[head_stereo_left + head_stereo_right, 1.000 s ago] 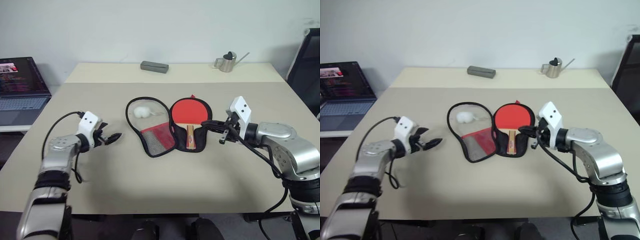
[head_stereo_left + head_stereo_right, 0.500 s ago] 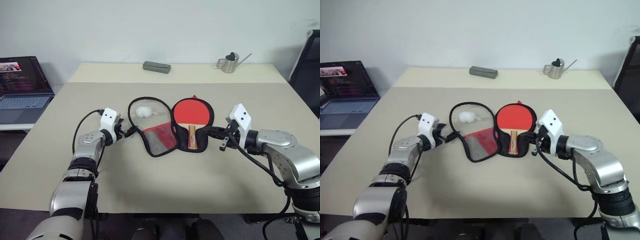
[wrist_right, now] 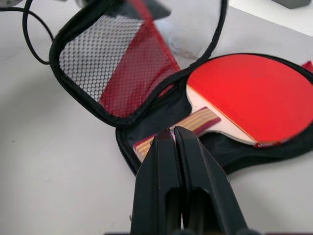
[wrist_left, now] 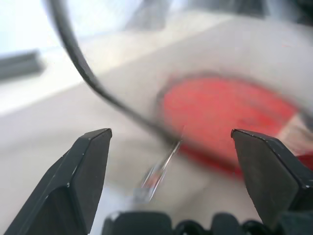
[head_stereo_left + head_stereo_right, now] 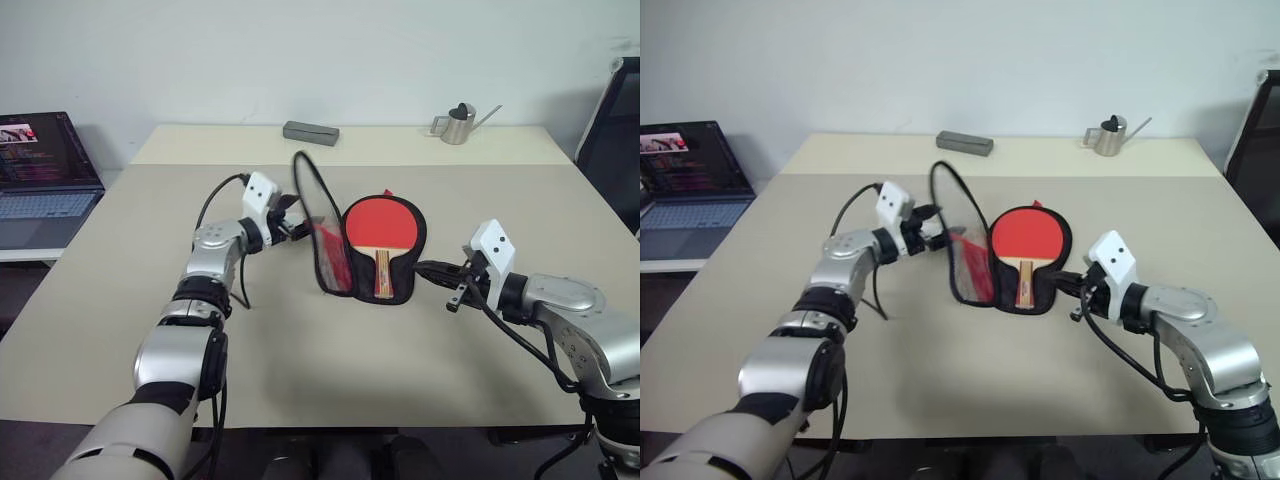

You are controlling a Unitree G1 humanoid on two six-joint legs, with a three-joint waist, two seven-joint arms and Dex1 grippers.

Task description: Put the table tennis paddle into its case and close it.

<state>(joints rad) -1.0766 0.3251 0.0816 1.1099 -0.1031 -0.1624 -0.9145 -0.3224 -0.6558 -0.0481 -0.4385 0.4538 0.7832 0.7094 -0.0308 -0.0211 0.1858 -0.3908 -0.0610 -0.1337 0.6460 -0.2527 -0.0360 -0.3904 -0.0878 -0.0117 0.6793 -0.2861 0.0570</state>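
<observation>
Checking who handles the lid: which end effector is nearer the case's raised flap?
Left. The left end effector is open, right against the raised flap of the case. The right end effector is shut, beside the case's right edge near the table tennis paddle.

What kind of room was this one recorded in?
Probably an office or lab: a plain beige table against a bare white wall, an open laptop on a side desk, and a dark chair at the edge.

Paddle [image 5: 380, 226] is lying in the case [image 5: 398, 290], mid table [image 5: 300, 380]; lid half is standing up on its left. Box [image 5: 310, 132] is sitting near the far edge, watering can [image 5: 456, 124] toward the far-right corner. Laptop [image 5: 40, 170] is sitting off the left edge.
</observation>
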